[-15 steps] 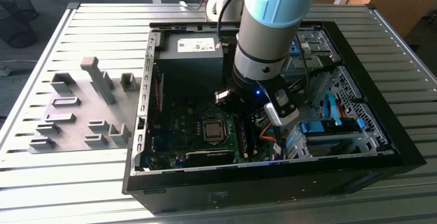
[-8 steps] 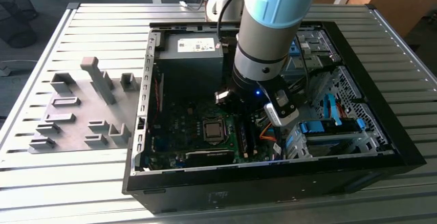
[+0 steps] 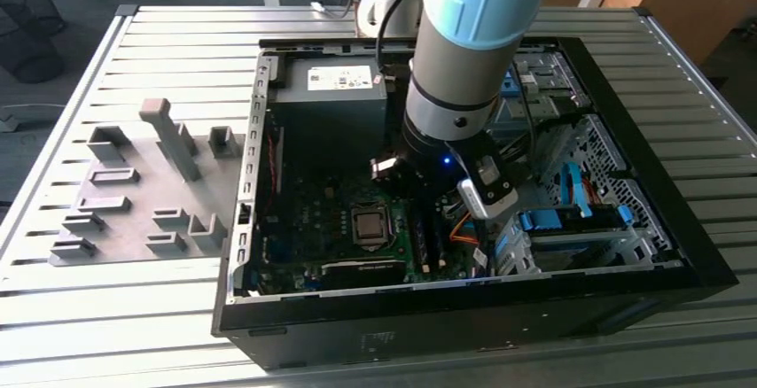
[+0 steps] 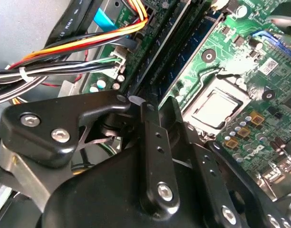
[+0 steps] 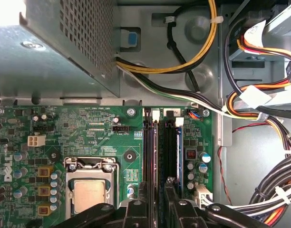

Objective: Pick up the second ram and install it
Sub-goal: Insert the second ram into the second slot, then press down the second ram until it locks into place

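Note:
My gripper [image 5: 155,207] reaches down into the open computer case [image 3: 355,326], right over the memory slots beside the processor socket [image 5: 91,190]. Its two black fingers [image 4: 151,111] stand close together on a thin stick seen edge-on, the second ram [image 5: 154,156]. The stick lies along the slot nearest the socket. In the second wrist view the ram [image 4: 163,47] runs away from the fingertips as a narrow strip. A darker memory stick [image 5: 173,152] sits in the neighbouring slot. In the exterior view the gripper [image 3: 424,215] is low over the green board, under the arm's wrist.
The grey power supply box [image 5: 50,47] stands close beyond the slots. Bundled cables [image 5: 259,104] hang at the drive side of the case. Blue drive bays [image 3: 568,224] sit at the exterior view's right. A grey parts fixture [image 3: 142,193] lies on the slatted table outside the case.

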Tool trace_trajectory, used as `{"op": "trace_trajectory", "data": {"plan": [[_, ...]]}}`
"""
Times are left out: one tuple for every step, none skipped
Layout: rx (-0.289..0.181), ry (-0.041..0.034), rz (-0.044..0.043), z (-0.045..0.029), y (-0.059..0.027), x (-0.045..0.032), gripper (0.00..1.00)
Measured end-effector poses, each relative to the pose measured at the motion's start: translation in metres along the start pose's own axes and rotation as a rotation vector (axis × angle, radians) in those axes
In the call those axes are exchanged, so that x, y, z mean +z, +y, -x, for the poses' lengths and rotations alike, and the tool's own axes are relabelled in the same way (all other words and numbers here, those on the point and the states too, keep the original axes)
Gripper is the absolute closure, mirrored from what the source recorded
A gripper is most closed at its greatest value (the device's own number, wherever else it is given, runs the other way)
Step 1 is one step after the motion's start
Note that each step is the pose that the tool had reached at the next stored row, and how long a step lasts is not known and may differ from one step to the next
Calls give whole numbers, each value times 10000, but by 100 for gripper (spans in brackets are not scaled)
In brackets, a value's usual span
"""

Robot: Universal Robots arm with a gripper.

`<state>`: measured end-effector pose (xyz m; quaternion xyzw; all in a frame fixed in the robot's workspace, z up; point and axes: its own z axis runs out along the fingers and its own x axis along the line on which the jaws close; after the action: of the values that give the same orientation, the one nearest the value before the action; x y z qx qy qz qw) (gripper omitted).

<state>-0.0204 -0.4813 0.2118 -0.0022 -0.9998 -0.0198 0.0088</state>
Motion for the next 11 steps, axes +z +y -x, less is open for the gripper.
{"op": "trace_trajectory", "data": {"plan": [[0, 0, 1, 0, 0, -9, 73], [0, 0, 1, 0, 1, -21, 73], [0, 0, 0, -1, 2, -39, 73], [0, 0, -1, -1, 2, -58, 73], [0, 0, -2, -2, 3, -83, 73], [0, 0, -3, -2, 4, -110, 73], [0, 0, -5, -2, 6, -140, 73], [0, 0, -14, -3, 7, -168, 73], [0, 0, -25, -3, 8, -194, 73], [0, 0, -32, -4, 9, -219, 73], [0, 0, -39, -4, 10, -243, 73]]}}
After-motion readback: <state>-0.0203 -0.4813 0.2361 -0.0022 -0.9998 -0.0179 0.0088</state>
